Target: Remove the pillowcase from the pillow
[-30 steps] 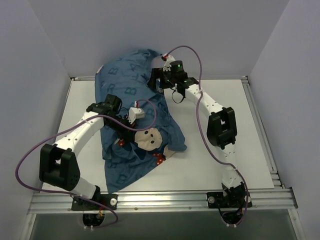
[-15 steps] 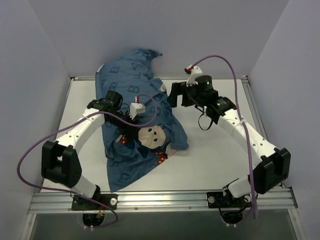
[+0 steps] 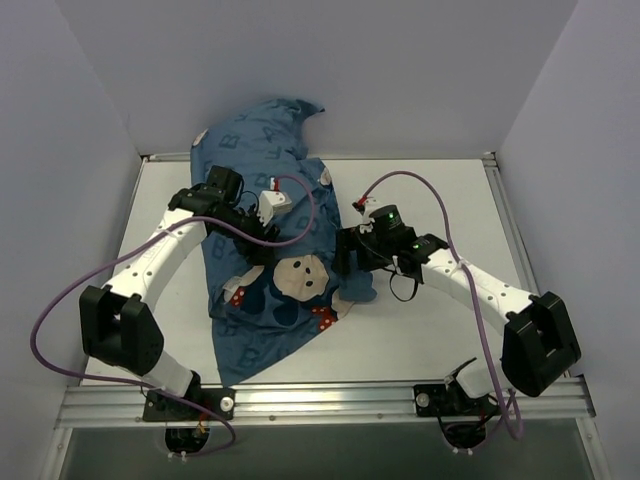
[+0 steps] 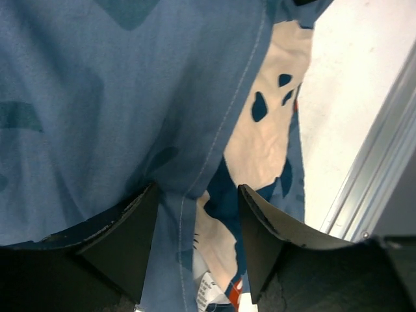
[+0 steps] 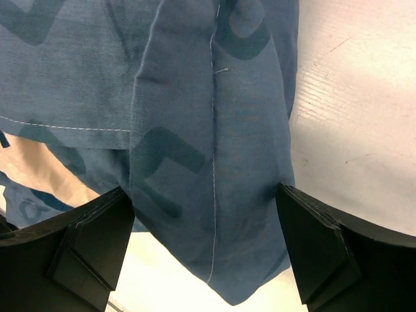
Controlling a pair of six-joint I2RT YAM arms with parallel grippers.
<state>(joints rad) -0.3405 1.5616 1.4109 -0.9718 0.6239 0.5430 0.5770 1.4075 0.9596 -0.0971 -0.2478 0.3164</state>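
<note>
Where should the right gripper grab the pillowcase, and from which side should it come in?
Take the pillowcase by the stitched flap on its edge nearest the right arm, where doubled cloth ends in a loose corner over the table. Come from above: the right gripper hangs there with its jaws open either side of the seam, so closing should pinch cloth alone.

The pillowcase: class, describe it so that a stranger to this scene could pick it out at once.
Look at the white table. Across its left half, from far edge to near edge, lies the pillowcase, a large crumpled cloth. It alone is dark blue, printed with darker letters and a cartoon mouse face.
</note>
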